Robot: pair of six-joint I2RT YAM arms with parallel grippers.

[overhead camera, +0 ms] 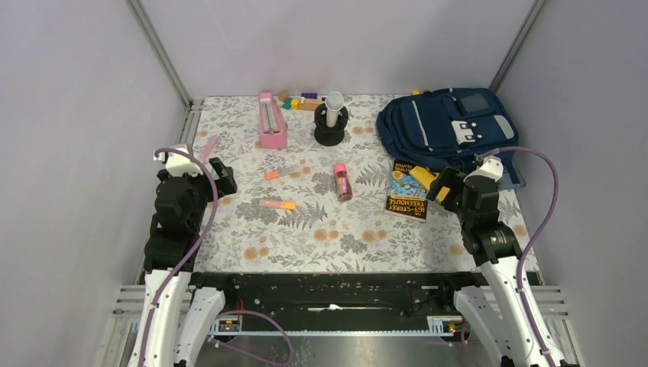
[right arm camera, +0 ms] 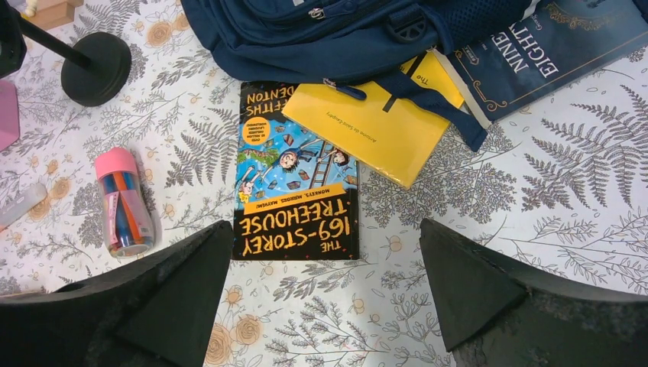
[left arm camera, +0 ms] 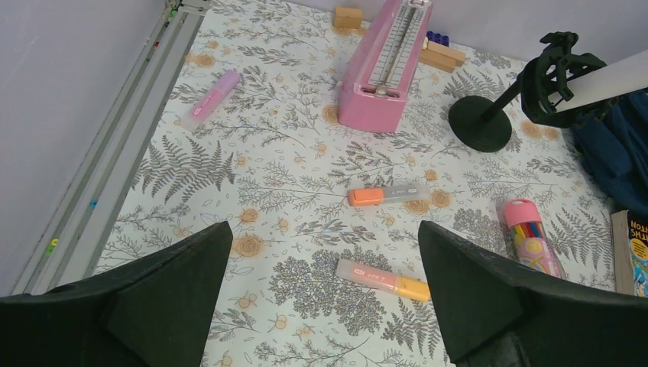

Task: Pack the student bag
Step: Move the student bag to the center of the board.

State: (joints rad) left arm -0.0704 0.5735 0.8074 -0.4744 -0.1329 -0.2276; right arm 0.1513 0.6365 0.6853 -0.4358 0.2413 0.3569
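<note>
The student bag [overhead camera: 447,126], navy with pale front patches, lies at the back right; its lower edge [right arm camera: 344,30] rests over a yellow book [right arm camera: 374,126]. A "169-Storey Treehouse" book [right arm camera: 294,176] lies flat beside it, partly under the yellow one, and a navy book [right arm camera: 550,46] sticks out from under the bag. My right gripper [right arm camera: 326,223] hovers open just to the right of the Treehouse book [overhead camera: 407,191], holding nothing. Over the left side my left gripper [left arm camera: 325,225] is open and empty to the left of a yellow-orange highlighter [left arm camera: 382,277].
A pink-capped tube of pens [overhead camera: 341,181] lies mid-table. An orange highlighter [left arm camera: 386,194] and a pink one [left arm camera: 212,95] lie on the left. At the back stand a pink case [overhead camera: 272,120], a black stand with a white roll [overhead camera: 332,122], and small blocks [overhead camera: 302,101].
</note>
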